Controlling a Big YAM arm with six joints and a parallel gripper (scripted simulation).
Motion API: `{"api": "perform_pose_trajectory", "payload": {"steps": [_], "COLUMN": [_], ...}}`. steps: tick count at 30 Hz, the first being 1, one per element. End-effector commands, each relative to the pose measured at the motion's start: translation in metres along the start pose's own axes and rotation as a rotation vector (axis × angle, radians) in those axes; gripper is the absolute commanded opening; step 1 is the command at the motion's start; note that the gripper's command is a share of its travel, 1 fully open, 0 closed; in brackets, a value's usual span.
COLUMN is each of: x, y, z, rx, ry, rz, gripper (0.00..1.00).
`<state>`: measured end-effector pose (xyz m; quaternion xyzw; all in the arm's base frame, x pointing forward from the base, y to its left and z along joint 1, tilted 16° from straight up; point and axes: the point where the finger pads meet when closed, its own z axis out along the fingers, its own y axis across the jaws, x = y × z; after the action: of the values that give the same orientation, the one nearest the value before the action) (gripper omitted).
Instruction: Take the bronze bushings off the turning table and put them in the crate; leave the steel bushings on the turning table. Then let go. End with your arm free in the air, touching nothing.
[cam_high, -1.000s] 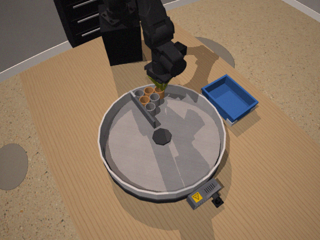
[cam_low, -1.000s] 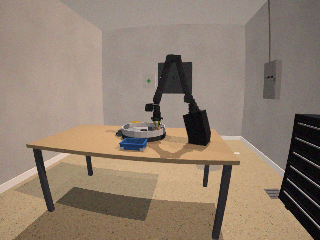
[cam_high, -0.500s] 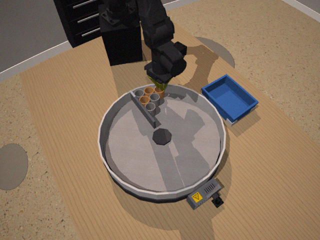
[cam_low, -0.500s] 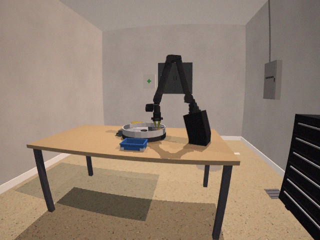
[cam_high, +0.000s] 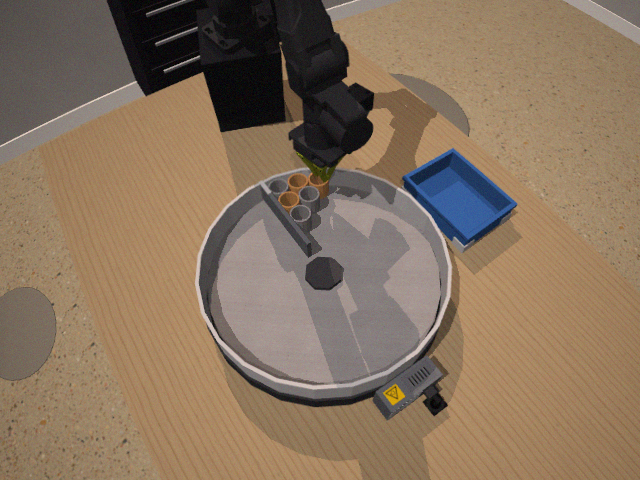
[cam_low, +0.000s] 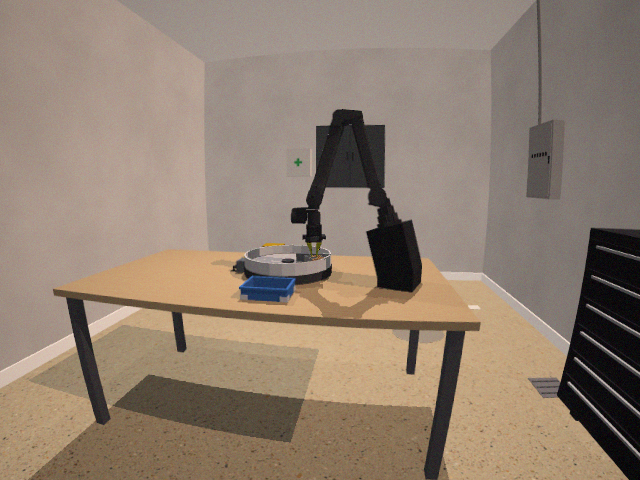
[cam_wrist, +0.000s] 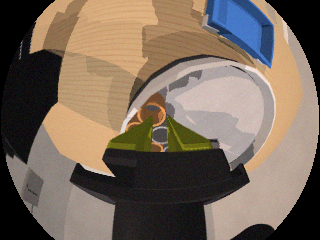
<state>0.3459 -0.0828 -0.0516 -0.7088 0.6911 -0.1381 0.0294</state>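
Nearest bronze is right at my tips.

Top view, left to right: three bronze bushings (cam_high: 297, 176) sit among steel ones (cam_high: 309, 196) on the turning table (cam_high: 198, 279) (cam_low: 284, 269) (cam_wrist: 272, 110). The rightmost bronze bushing (cam_high: 321, 191) (cam_wrist: 159, 98) is by the top rim, just beside my fingers (cam_high: 324, 178) (cam_low: 314, 257) (narrow gap, holding nothing). It's upright, open-topped, orange-brown. Crate (cam_high: 439, 221) (cam_low: 267, 294) (cam_wrist: 230, 30): three o'clock.

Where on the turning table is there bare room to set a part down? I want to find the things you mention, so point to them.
Most of the round grey turning table (cam_high: 258, 320) (cam_wrist: 240, 100) is bare, all round the dark hub (cam_high: 324, 273) except toward the arm. Crowded: the wedge between the straight grey divider bar (cam_high: 285, 219) and the rim nearest the arm, with three bronze and three steel bushings (cam_high: 299, 215) under the gripper (cam_high: 324, 178) (cam_low: 314, 256) (cam_wrist: 160, 118).
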Motion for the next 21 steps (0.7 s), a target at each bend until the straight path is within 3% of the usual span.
{"api": "perform_pose_trajectory", "payload": {"steps": [1,21], "x": [0.0087,0.0089], "y": [-0.018,-0.0172], "z": [-0.0077,-0.0081], "rx": [0.036,0.03], "ry": [0.007,0.005], "rz": [0.001,0.001], "gripper": [0.19,0.19]}}
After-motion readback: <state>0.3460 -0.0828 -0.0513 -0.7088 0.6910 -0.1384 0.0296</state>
